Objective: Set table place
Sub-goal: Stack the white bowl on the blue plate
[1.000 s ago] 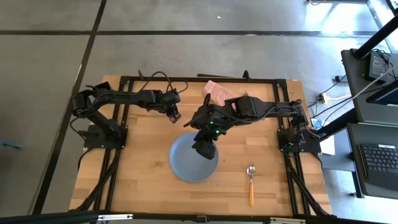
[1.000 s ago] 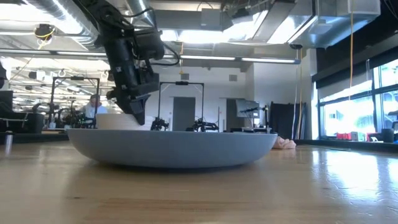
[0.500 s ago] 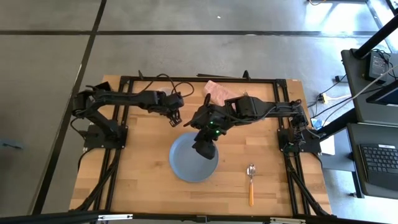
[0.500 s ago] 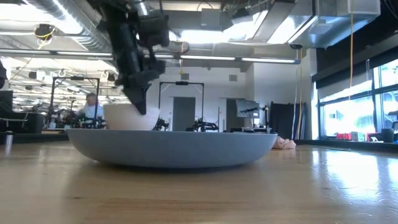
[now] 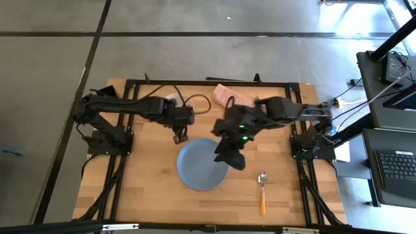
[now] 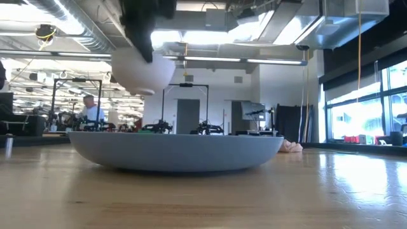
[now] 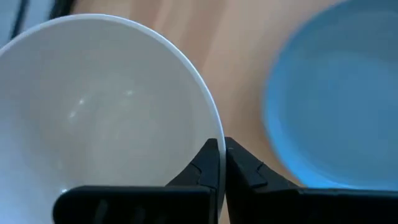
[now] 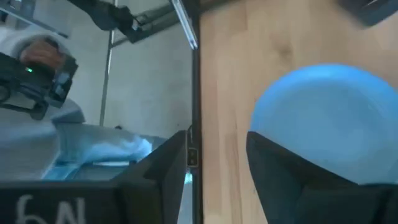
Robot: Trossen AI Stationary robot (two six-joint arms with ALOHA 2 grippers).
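Observation:
My left gripper (image 7: 222, 142) is shut on a white bowl (image 7: 106, 99), which hangs in the air (image 6: 143, 70) beyond the plate's far left side. In the high view the left arm covers the bowl, and my left gripper (image 5: 179, 135) is just off the plate's far left rim. The round grey-blue plate (image 5: 198, 169) lies flat on the wooden table (image 5: 149, 175). My right gripper (image 5: 233, 159) stands open over the plate's right rim, its fingers apart (image 8: 217, 143) with nothing between them. A spoon with an orange handle (image 5: 262, 192) lies right of the plate. My left gripper pinches the bowl's rim (image 7: 216, 127), with one finger inside the bowl and one outside. The fingers come from above, pointing down (image 6: 141, 28). The bowl hangs below them, tilted and lifted clear of the table.
A pink cloth (image 5: 231, 94) lies at the table's far edge, behind the right arm. A black metal frame (image 5: 195, 83) runs round the tabletop. Bare wood shows left of the plate and along the near edge.
My left gripper has gone toward the plate and risen with the bowl, which stood on the table behind the plate and now hangs clear above the table. My right gripper has shifted from over the plate's middle toward the table's right edge.

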